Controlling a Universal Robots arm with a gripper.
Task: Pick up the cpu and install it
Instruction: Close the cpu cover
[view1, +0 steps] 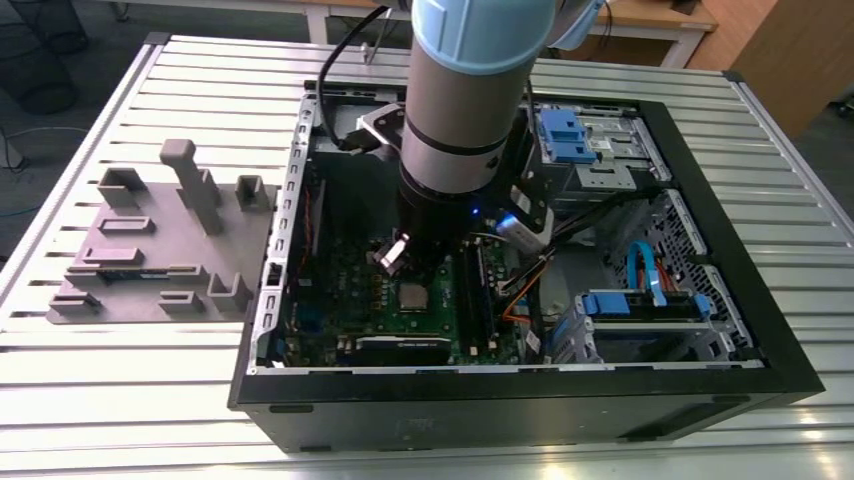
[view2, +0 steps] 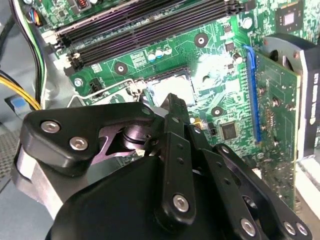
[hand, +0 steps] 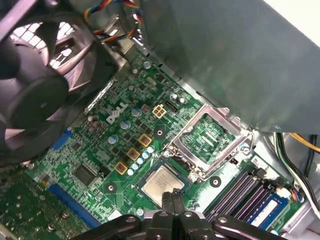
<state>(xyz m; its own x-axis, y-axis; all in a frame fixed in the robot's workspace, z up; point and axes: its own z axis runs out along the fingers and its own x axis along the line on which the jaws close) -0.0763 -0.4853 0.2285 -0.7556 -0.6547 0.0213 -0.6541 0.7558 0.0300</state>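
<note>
The claw (hand: 172, 199) hung just above the cpu (hand: 162, 183) in the first wrist view, its two fingertips pressed together with nothing between them. The cpu lay flat in its socket on the motherboard (hand: 107, 150), silver top up, at the lower middle of that frame; in the second wrist view it showed as a pale square (view2: 170, 89) just past the fingertips (view2: 176, 102). The metal socket frame (hand: 212, 137) stood hinged open beside the cpu, toward the right of the first wrist frame. In the exterior view the cpu (view1: 415, 296) sat near the middle of the frame, directly below the arm (view1: 461, 110), inside the open black case (view1: 534, 400). The case rested on a slatted metal worktop (view1: 120, 380), with a grey fixture (view1: 154, 250) at the frame's left.
</note>
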